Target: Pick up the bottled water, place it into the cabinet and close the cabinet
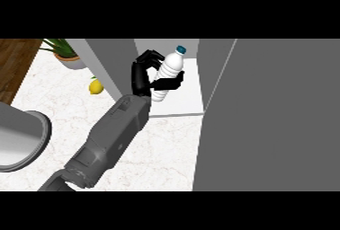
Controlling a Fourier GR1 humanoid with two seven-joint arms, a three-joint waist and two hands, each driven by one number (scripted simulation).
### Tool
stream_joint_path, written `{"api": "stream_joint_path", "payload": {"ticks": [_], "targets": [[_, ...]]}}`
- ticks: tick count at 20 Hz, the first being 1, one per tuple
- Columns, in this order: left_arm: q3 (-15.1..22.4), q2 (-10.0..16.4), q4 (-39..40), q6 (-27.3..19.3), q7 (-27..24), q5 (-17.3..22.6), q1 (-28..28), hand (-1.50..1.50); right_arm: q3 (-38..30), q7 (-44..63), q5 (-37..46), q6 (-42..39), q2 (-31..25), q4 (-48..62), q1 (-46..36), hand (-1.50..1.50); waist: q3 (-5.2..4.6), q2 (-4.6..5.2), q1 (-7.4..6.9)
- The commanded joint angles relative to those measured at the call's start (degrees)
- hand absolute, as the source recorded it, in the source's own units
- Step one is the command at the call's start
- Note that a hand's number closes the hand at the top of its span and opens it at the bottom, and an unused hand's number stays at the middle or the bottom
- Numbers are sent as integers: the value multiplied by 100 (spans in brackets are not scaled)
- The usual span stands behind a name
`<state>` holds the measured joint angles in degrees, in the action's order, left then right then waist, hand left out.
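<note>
My left hand (141, 77) is shut on the bottled water (171, 63), a white ribbed bottle with a blue cap, held tilted with the cap up and to the right. Fingers curl behind the bottle and the thumb crosses its lower front. The bottle is over the pale shelf (181, 104) inside the open cabinet. The cabinet's large grey door (279, 117) stands open and fills the right of the head view. My right hand does not show.
A yellow lemon (97, 86) lies on the marble counter left of the cabinet. A potted plant (66, 55) stands at the back left beside a wooden strip (15, 67). A big grey round vessel (23, 139) sits at the left edge.
</note>
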<state>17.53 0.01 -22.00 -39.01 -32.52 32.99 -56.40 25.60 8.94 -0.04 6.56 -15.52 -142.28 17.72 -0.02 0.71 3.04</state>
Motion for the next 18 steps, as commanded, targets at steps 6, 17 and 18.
{"api": "stream_joint_path", "payload": {"ticks": [6, 17, 18], "targets": [[-133, -1, 1212, -104, -299, -238, -588, -150, 237, 130, -98, -104, 14, -524, 97, -150, -4, 55, 167], [-480, 1, 1335, 272, -464, -55, -798, -150, 44, -124, -193, -290, -3, -254, 207, -150, -2, 46, 168], [-571, 64, 1472, 514, -730, -98, -684, -150, -6, 65, -275, -348, -174, -702, 401, -150, -5, 55, 150]]}}
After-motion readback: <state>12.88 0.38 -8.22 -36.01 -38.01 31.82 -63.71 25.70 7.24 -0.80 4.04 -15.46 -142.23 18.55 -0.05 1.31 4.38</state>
